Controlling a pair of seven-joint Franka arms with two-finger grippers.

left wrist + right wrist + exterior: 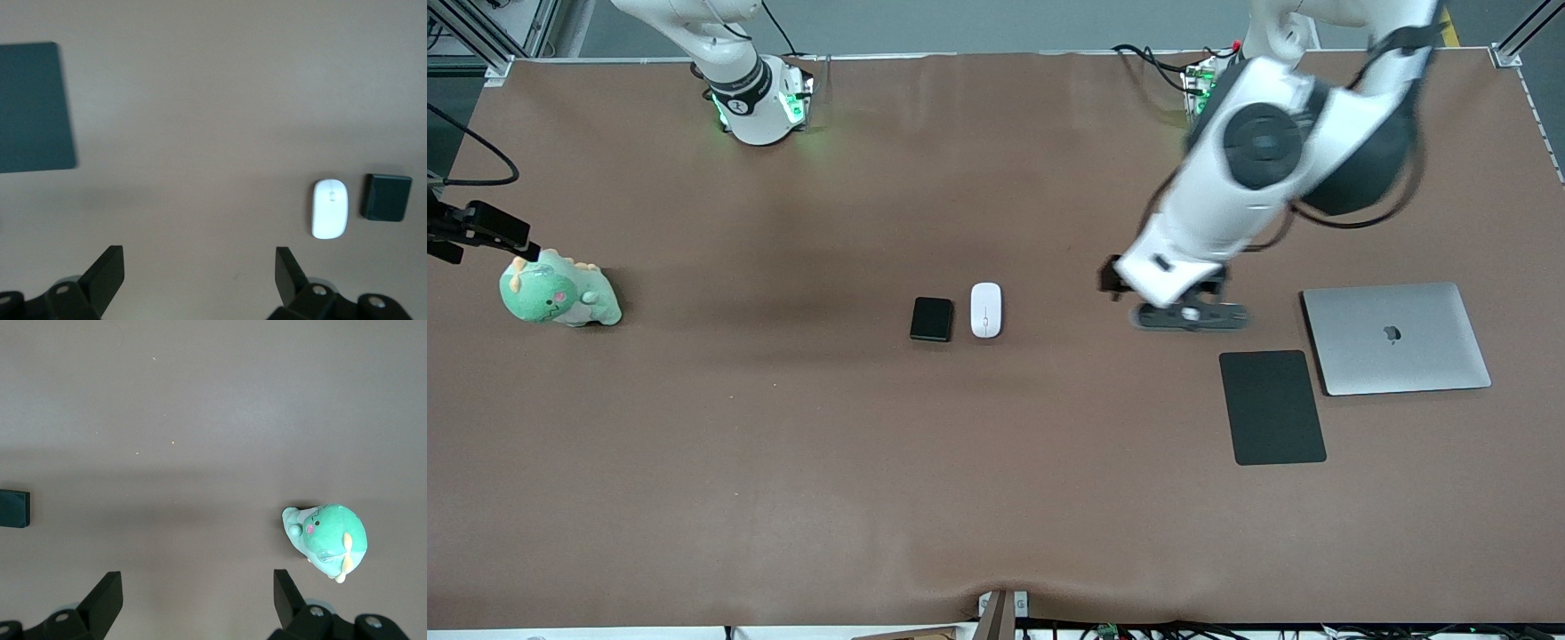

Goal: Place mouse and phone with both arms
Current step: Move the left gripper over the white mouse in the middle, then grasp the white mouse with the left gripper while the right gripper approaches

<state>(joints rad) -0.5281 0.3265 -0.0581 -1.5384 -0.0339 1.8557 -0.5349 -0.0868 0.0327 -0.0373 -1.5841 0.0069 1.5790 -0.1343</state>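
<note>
The small white oval glossy mouse [985,309] lies mid-table, just beside the small black rounded-corner phone slab [931,319], which sits toward the right arm's end. Neither is held. The left gripper [1189,316] hangs high over bare brown table [783,462], between the mouse and the closed silver laptop [1396,338], fingers [107,270] spread wide and empty. A large flat black pad [1272,406] lies beside the laptop. The right gripper [193,600], wide open, hovers near a green plush dinosaur [556,292].
</note>
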